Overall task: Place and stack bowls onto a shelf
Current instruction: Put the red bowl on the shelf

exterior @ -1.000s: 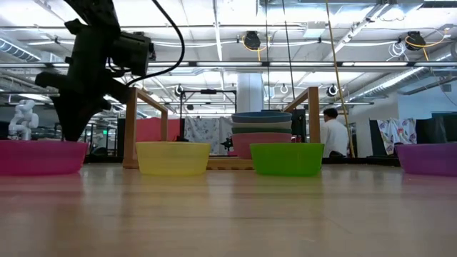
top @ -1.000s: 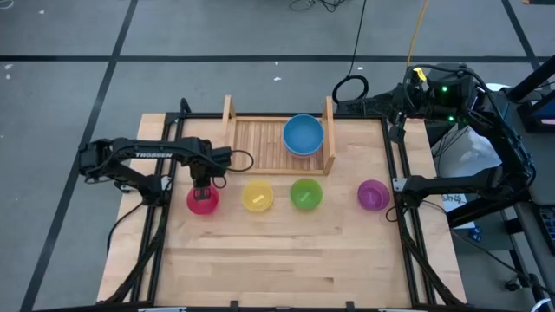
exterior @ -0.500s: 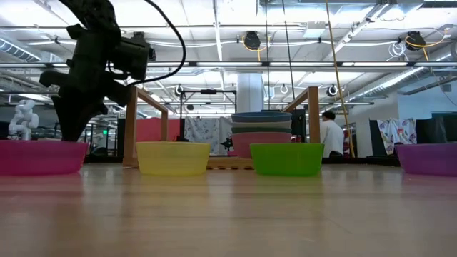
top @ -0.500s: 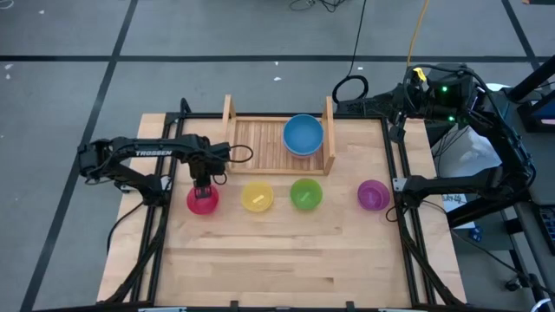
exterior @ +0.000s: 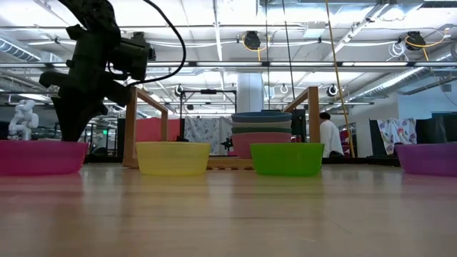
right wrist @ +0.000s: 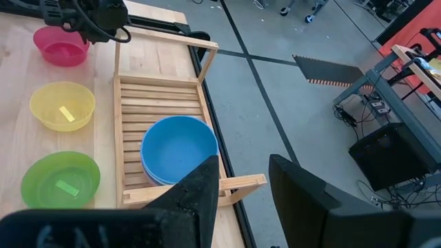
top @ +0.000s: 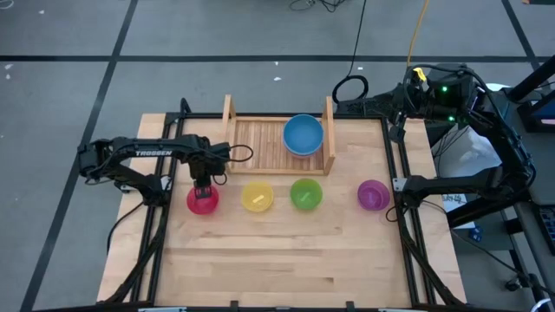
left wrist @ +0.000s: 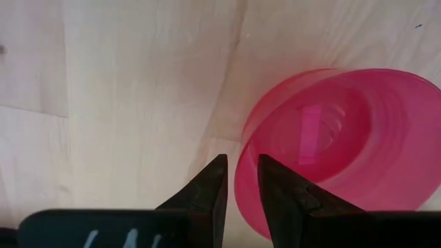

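The pink bowl (top: 202, 202) (left wrist: 344, 138) rests on its base on the table, at the left end of a row with the yellow bowl (top: 257, 196), the green bowl (top: 305, 193) and the purple bowl (top: 373, 194). My left gripper (top: 203, 191) (left wrist: 241, 182) points down at the pink bowl's far rim and is open around it. The wooden shelf (top: 256, 143) holds a stack of bowls in its right half, with the blue bowl (top: 303, 134) on top. My right gripper (right wrist: 242, 172) waits, open, high above the table's far right corner. My left gripper straddles the pink bowl's rim (left wrist: 242, 155), on the bowl's far side. It comes from above, pointing down, with one finger (left wrist: 282, 189) inside the bowl and the other finger (left wrist: 210, 189) outside. The bowl stands upright on the table (exterior: 39, 157).
The shelf's left half (top: 251, 146) is bare slats between two upright side boards. Yellow and green bowls each have a small slip lying inside. Open tabletop (top: 286, 260) lies on the near side of the row. Cables and floor lie beyond the far edge.
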### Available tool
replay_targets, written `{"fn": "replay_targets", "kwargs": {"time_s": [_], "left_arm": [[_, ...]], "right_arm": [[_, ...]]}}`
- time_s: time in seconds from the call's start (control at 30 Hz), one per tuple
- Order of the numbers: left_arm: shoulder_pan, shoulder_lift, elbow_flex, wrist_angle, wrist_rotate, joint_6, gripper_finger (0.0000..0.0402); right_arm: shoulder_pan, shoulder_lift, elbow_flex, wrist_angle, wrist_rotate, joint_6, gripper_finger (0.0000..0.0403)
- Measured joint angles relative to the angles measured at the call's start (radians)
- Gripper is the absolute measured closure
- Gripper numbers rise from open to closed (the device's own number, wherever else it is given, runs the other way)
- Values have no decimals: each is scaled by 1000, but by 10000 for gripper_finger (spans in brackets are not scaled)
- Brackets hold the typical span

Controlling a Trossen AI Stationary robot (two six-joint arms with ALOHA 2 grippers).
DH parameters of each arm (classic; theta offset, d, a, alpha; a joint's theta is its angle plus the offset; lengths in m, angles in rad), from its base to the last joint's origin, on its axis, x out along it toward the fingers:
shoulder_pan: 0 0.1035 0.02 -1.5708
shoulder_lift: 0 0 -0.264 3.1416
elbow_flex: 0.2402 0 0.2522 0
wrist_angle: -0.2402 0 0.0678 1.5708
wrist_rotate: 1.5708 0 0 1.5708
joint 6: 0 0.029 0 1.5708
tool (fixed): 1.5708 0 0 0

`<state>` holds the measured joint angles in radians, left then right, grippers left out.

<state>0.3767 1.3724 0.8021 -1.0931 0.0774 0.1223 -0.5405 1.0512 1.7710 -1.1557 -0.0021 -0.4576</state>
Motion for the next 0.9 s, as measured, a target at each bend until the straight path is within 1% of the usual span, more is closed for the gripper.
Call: {"fn": "replay_targets", "kwargs": {"time_s": [0.13, 0.23, 0.33, 0.5, 0.57, 0.77, 0.9], "left_arm": [[-2, 0, 0, 0, -2, -6, 316], [-14, 0, 0, -5, 12, -72, 316], [-41, -9, -1, -21, 51, -144, 316], [-120, -31, -1, -15, 183, -209, 316], [-153, -33, -1, -13, 219, -243, 316], [-252, -33, -1, 16, 243, -345, 316], [-320, -33, -1, 57, 283, -402, 316]], "right_arm": [[0, 0, 0, 0, 0, 0, 282], [0, 0, 0, 0, 0, 0, 282], [0, 0, 0, 0, 0, 0, 282], [0, 0, 0, 0, 0, 0, 282], [0, 0, 0, 0, 0, 0, 282], [0, 0, 0, 0, -1, 0, 282], [0, 0, 0, 0, -1, 0, 282]]}}
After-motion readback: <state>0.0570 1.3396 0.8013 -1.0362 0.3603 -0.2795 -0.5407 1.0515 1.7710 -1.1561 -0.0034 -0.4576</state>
